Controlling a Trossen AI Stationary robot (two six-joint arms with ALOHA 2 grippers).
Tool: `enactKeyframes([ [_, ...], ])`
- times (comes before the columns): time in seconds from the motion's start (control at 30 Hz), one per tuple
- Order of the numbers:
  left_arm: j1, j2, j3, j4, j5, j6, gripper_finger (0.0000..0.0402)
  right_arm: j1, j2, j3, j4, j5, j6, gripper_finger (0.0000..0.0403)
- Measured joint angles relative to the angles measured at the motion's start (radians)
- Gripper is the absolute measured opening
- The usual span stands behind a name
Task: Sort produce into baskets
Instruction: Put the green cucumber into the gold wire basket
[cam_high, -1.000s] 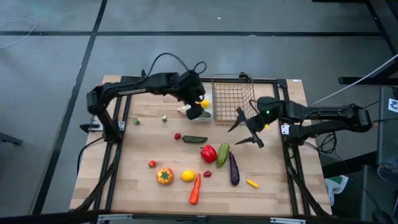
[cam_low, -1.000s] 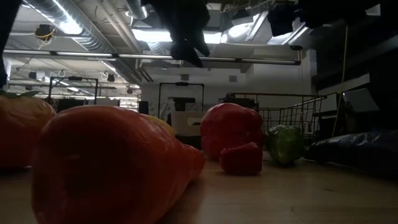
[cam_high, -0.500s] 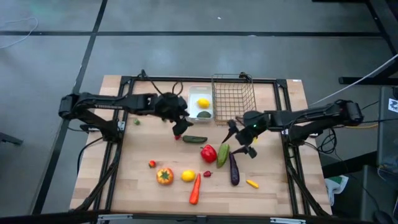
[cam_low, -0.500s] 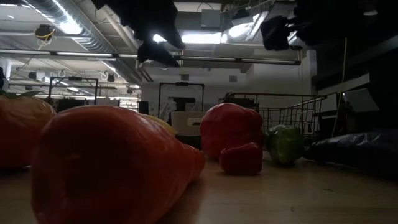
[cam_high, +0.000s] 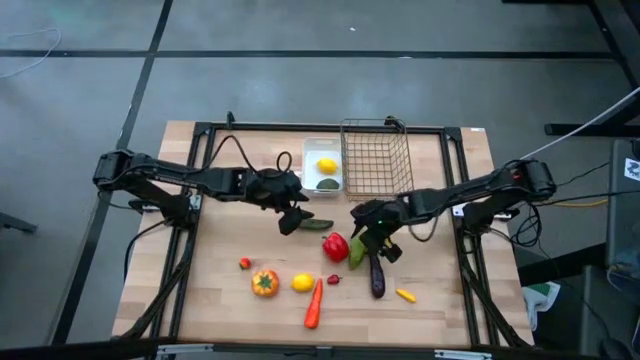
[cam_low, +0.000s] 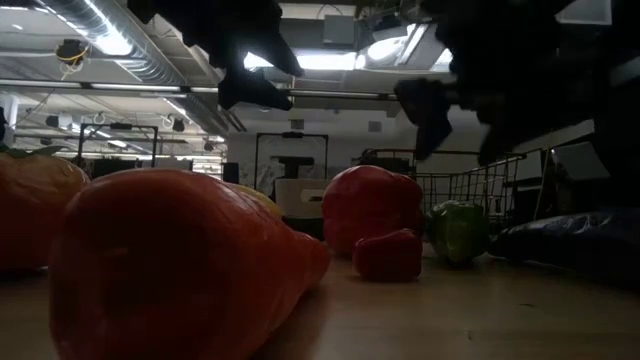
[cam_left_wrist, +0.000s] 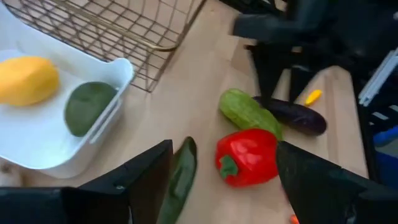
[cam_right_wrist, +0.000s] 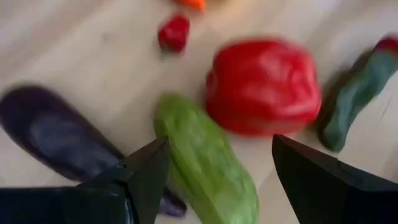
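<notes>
Wooden table (cam_high: 230, 280); right hand (cam_high: 370, 243) partly open above light-green cucumber (cam_high: 358, 249).

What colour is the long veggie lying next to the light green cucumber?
The eggplant is dark purple, seen best in the right wrist view.

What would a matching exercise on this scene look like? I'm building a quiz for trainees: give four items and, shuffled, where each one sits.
Items:
1. yellow lemon
2. red pepper
3. orange carrot
4. wire basket

Places:
A. on the table next to the light green cucumber
B. at the table's back edge, beside the white tray
C. inside the white tray
D. near the table's front edge, below the other lemon

Pairs: 1-C, 2-A, 3-D, 4-B
</notes>
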Motion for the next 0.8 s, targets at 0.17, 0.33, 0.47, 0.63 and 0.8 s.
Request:
enactKeyframes([
  [0.17, -0.019, 0.002, 0.000, 0.004, -0.023, -0.005, 0.0278, 0.000, 0.058, 0.048, -0.101, 0.039, -0.086, 0.0280],
  [0.33, -0.027, 0.002, 0.000, 0.035, -0.031, -0.007, 0.0278, 0.000, 0.098, 0.048, -0.114, 0.045, -0.102, 0.0280],
  [0.47, -0.031, 0.002, 0.000, 0.050, -0.034, -0.005, 0.0278, 0.000, 0.126, 0.048, -0.108, 0.078, -0.103, 0.0280],
  [0.63, -0.031, 0.002, 0.000, 0.048, -0.034, -0.023, 0.0278, 0.000, 0.152, 0.048, -0.102, 0.106, -0.102, 0.0280],
  [0.8, -0.031, 0.002, 0.000, 0.048, -0.034, -0.023, 0.0278, 0.000, 0.184, 0.048, -0.106, 0.107, -0.101, 0.0280],
])
